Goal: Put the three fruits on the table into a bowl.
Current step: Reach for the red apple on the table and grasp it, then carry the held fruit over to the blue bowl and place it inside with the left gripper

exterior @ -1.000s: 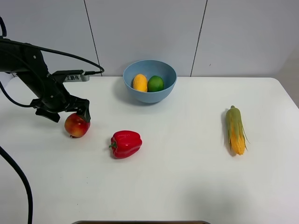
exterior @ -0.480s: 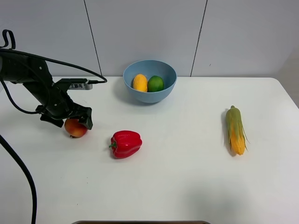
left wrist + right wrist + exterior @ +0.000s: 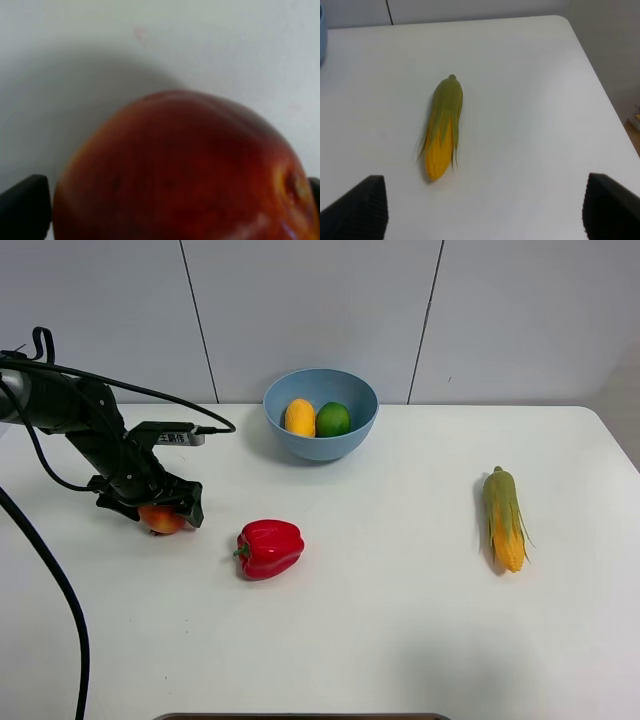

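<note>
Pepper (image 3: 268, 548), glossy and red, lay on the white worktop (image 3: 380, 640) just beside the apple-like fruit (image 3: 161, 519), on the side away from the arm's base, and sat slightly nearer the front edge than that fruit, with the light-blue bowl (image 3: 320, 415) farther back. Inside the bowl the mango (image 3: 299, 417) and the lime (image 3: 333, 419) rested side by side, touching. Well apart on the other half of the worktop, a corn cob (image 3: 503, 519) in its green husk lay alone, with nothing near it.

The left claw (image 3: 150, 508) was lowered over the apple-like fruit, fingers spread wide on either side of it; the left wrist view showed the fruit filling the gap, with dark fingertips (image 3: 25, 210) at both edges, released rather than clenched. The right claw (image 3: 482, 207) hung well short of the corn cob, fingers apart and grasping nothing.

A small label on the left arm carried Chinese characters.
</note>
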Tool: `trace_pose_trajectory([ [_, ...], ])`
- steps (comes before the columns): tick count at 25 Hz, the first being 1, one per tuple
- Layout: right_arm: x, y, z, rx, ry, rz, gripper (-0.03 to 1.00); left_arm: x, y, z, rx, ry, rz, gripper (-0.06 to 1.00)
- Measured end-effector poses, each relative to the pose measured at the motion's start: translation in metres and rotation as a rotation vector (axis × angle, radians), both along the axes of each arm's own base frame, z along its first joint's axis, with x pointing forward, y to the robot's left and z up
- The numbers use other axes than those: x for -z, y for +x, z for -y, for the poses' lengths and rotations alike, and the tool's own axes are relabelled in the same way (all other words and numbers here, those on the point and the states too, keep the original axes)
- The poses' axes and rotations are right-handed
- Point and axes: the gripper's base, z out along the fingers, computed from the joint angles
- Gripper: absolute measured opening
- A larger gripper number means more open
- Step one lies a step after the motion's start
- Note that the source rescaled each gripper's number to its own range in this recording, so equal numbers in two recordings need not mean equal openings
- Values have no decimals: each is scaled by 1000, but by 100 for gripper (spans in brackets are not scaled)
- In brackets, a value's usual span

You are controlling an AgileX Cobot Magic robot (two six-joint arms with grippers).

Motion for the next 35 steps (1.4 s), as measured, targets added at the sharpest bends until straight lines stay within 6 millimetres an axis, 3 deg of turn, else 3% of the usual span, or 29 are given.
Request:
trace_pose_trajectory([
  [11, 0, 0, 0, 0, 0, 0, 50, 12, 3, 0, 9, 8, 2, 98],
  [13, 0, 0, 0, 0, 0, 0, 50, 12, 3, 0, 13, 10, 4, 84],
  [17, 0, 0, 0, 0, 0, 0, 50, 13, 4, 0, 19, 13, 13, 21],
  [19, 0, 0, 0, 0, 0, 0, 50, 13, 3, 0, 12, 8, 10, 0],
  [35, 0, 0, 0, 0, 0, 0, 50, 13, 3, 0, 3, 4, 0, 0],
])
